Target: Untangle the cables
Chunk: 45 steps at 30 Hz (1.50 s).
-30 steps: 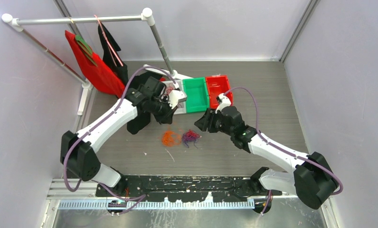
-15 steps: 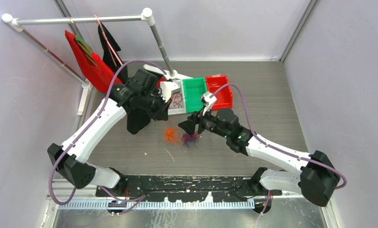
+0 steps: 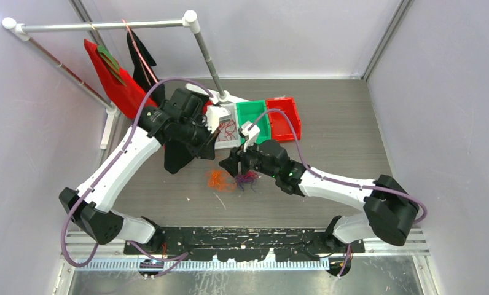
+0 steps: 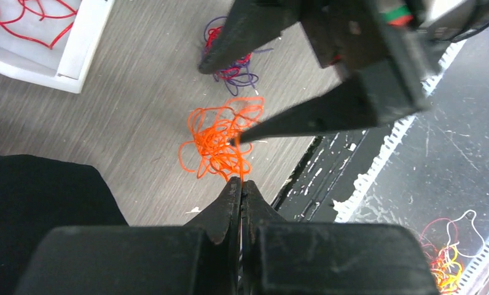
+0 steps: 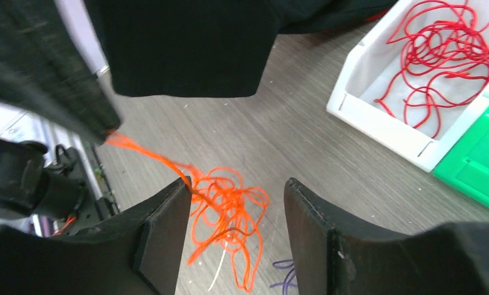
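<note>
The right end effector (image 5: 237, 184) hangs with fingers spread over the orange clump (image 3: 217, 179), and the left end effector (image 4: 241, 182), pinched on a strand, crowds in just beside it. The white bin (image 5: 383, 132), green bin (image 3: 257, 117) and black garment (image 3: 177, 158) hem the far and left sides. Bare tabletop (image 3: 340, 135) lies open to the right.

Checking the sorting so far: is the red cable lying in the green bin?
No, the red cable lies in the white bin, which stands right beside the green bin.

White arms (image 3: 122, 163), black joints (image 3: 101, 224), purple wiring (image 3: 168, 80)
</note>
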Available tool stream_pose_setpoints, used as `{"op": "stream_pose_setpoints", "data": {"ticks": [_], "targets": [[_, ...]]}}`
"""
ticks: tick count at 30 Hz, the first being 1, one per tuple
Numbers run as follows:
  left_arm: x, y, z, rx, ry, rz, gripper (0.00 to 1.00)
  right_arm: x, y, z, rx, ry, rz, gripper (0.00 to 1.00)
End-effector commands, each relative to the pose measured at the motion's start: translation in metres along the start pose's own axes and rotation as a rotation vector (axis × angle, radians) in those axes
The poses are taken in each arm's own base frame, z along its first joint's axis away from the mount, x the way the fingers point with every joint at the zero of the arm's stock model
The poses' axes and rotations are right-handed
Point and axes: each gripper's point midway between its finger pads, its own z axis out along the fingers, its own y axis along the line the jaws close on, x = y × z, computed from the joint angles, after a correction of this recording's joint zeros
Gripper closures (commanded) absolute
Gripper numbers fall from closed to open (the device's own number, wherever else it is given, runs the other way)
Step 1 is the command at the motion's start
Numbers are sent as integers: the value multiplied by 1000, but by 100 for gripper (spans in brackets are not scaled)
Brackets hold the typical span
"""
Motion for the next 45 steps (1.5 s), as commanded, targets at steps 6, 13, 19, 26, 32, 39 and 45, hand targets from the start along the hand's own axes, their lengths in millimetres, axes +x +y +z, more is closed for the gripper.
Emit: {"op": "stream_pose_setpoints", "data": {"ticks": [6,13,19,26,32,39,45], "targets": [[-13,-43,-32,155,-106,16,100,-55,-16,25,133,-218,2,55],[-5,-38,-30,114,-151,55,100,-64,-4,10,76,-276,43,91],[-9,-21,-30,21,-150,77,100,-52,5,-5,34,-222,40,56],[-8,-15,-30,-12,-144,66,100,-56,1,-37,59,-280,38,39],[-10,-15,-30,-14,-148,57,100,-66,25,-44,-61,-295,8,32],[-15,-17,-34,-5,-156,67,100,-60,38,-26,-136,-208,-67,30],[-17,-17,-36,-11,-161,69,100,-60,58,-19,-240,-200,-80,29]]}}
